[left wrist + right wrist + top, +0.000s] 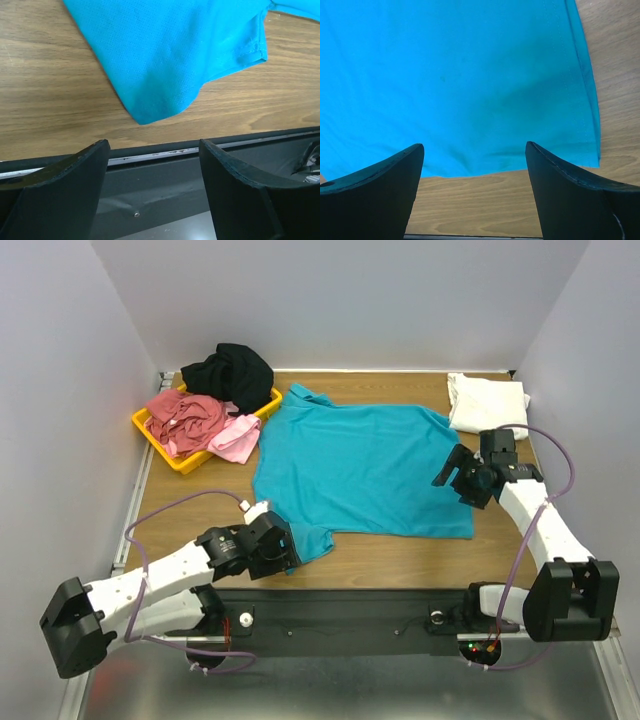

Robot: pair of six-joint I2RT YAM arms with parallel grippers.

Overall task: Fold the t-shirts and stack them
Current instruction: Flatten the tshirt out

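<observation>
Teal shirt (360, 470) is lying lengthwise left-right on table (400, 555); sleeve (170, 75) sitting just beyond left jaws, hem (470, 160) at right jaws, both gaping empty.

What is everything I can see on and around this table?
teal shirt: one, teal-blue, spread flat mid-table
white shirt: one, white, folded, far right corner
black shirt: one, black, bunched at the tray's far end
red shirt: one, dusty red, crumpled in the tray
pink shirt: one, pink, spilling over the tray's right side
tray: one, yellow, far left
table: one, wood-brown, under everything
cables: two, purple, one along each arm
arms: two, white and black, near edge
left gripper: one, black, open, by the teal shirt's near sleeve
right gripper: one, black, open, over the teal shirt's right edge
</observation>
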